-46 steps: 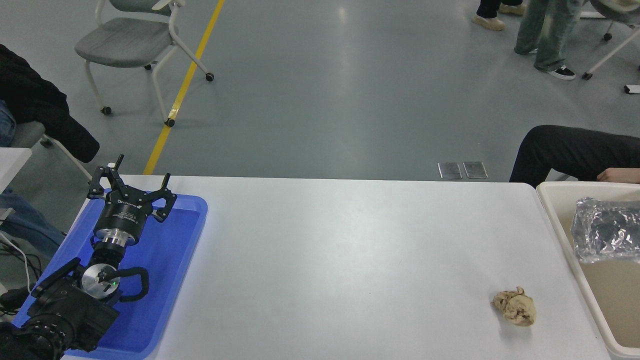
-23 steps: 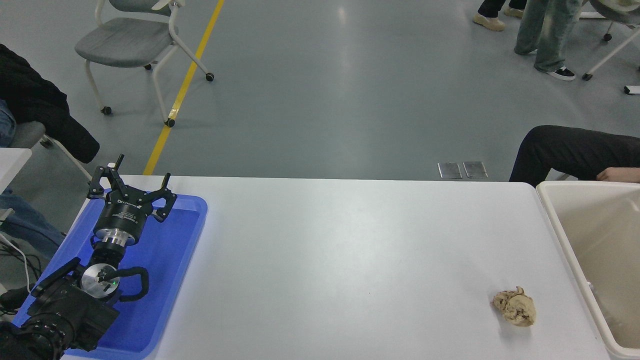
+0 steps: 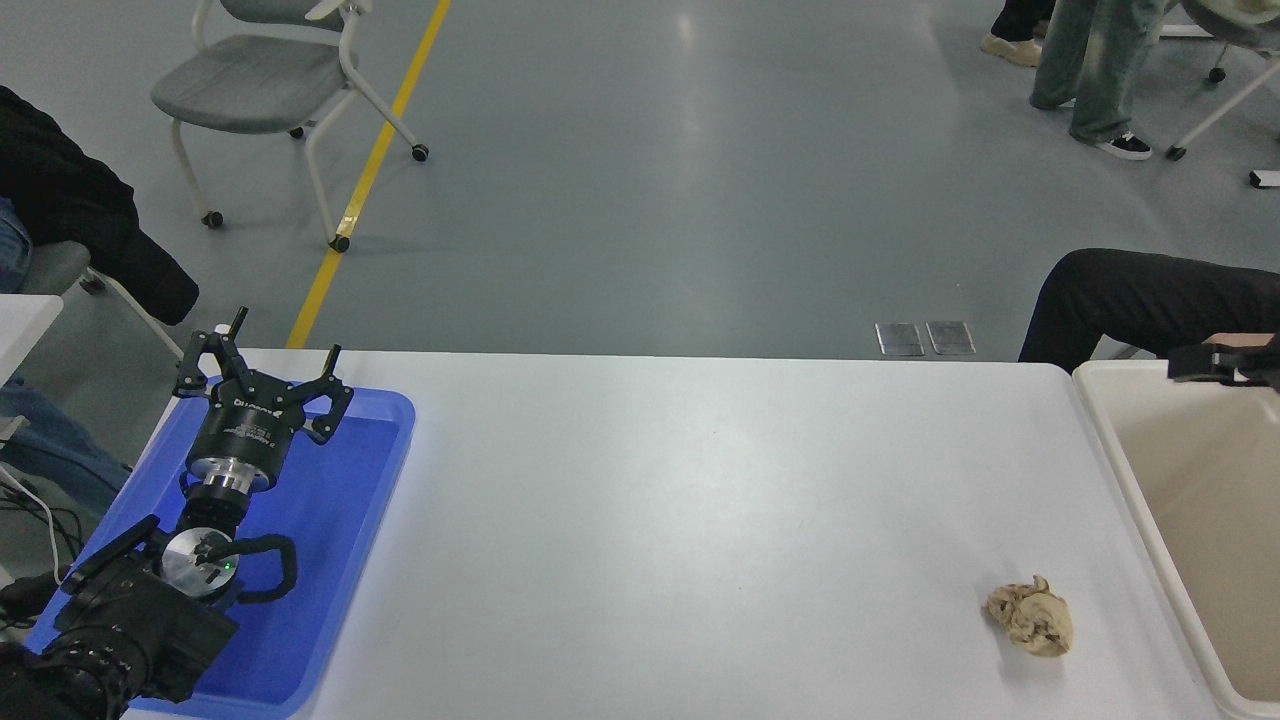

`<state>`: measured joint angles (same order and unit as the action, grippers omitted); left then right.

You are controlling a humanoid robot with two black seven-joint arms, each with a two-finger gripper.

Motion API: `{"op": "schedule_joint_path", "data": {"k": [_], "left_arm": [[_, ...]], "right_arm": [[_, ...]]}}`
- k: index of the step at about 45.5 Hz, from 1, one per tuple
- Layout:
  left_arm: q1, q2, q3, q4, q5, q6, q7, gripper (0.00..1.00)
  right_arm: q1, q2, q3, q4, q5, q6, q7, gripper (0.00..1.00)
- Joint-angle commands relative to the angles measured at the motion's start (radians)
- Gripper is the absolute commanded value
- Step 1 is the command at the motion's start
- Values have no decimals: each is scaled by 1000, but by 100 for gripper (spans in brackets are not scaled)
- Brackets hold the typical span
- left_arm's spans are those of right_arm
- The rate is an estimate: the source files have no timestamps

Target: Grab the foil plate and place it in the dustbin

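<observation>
On the white worktop (image 3: 650, 520) the tan paper ball (image 3: 1030, 620) and the spread, parked left tool (image 3: 262, 372) over the blue tray (image 3: 340, 560) sit unchanged, while the foil plate, seen a second ago in the dustbin (image 3: 1110, 440), has dropped from view, so the task looks done; the right tool (image 3: 1215, 363) now shows at the bin's far rim, grip unclear; no readable writing.

Open white table (image 3: 680, 500) between blue tray (image 3: 340, 560) and dustbin (image 3: 1120, 450); lone paper ball (image 3: 1030, 618) near the bin.
</observation>
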<state>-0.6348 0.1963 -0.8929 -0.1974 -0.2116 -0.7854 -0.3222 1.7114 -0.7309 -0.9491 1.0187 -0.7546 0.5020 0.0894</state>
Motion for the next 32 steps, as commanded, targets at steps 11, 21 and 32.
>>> {"op": "schedule_joint_path", "data": {"k": [11, 21, 32], "left_arm": [[1, 0, 0, -1, 0, 0, -2, 100], [1, 2, 0, 3, 0, 0, -2, 100], [3, 2, 0, 3, 0, 0, -2, 100]], "right_arm": [[379, 252, -131, 291, 138, 197, -10, 100], [533, 363, -207, 352, 282, 283, -19, 100], [677, 303, -300, 531, 313, 283, -66, 100]]}}
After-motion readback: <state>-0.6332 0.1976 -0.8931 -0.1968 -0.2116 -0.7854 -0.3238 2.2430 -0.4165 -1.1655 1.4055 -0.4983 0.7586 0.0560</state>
